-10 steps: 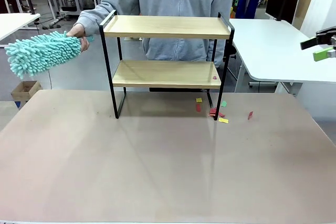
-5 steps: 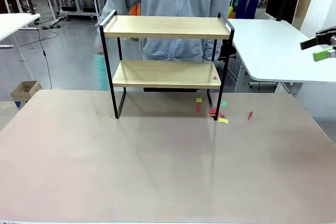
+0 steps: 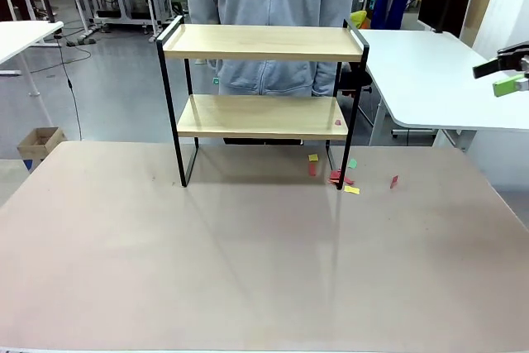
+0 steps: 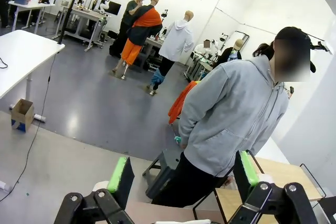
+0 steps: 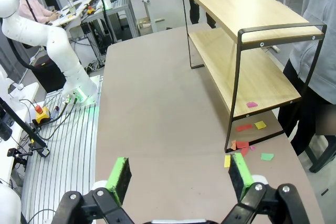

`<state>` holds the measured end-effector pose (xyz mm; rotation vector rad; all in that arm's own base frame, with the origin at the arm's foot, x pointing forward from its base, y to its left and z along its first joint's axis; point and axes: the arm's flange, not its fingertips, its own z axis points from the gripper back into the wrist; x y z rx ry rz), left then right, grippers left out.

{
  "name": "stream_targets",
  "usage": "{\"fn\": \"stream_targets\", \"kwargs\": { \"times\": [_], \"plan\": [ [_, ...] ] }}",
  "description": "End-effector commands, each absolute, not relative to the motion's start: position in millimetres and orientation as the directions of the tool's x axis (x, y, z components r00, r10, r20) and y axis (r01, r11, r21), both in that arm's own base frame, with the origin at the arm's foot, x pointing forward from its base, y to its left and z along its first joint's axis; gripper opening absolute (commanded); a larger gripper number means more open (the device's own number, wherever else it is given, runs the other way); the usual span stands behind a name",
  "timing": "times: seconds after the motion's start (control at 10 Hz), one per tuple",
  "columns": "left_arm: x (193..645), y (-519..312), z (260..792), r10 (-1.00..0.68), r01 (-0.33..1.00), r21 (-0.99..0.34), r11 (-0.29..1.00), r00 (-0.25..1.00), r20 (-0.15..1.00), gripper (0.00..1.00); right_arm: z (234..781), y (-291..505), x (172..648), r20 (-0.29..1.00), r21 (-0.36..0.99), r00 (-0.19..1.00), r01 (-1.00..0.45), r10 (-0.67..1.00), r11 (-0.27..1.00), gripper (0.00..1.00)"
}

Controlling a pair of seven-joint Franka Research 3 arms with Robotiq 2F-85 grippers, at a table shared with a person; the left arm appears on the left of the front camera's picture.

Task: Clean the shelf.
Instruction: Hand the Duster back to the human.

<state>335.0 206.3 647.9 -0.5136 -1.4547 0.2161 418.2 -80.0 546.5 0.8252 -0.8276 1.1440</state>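
Black-framed shelf (image 3: 261,42) holds two smooth wooden boards.

A brownish worktop (image 3: 248,270) carries the shelf (image 3: 261,42), a two-tier rack of light wooden boards in a black frame, standing toward its far edge. Small red, yellow and green paper scraps (image 3: 340,178) lie scattered on the worktop by the rack's right legs; one pink scrap (image 3: 337,122) rests on the lower board.
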Motion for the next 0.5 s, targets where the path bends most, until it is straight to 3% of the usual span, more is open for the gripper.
{"fn": "stream_targets", "kwargs": {
  "times": [0.0,0.4],
  "plan": [
    [332.0,203.7,646.1,0.434,0.164,-0.449,0.878,0.118,0.893,1.0,547.8,-79.2,416.6,0.879,0.117,0.203,-0.969,0.431,0.217,1.0],
    [332.0,203.7,646.1,0.434,0.164,-0.449,0.878,0.118,0.893,1.0,547.8,-79.2,416.6,0.879,0.117,0.203,-0.969,0.431,0.217,1.0]
  ]
}}
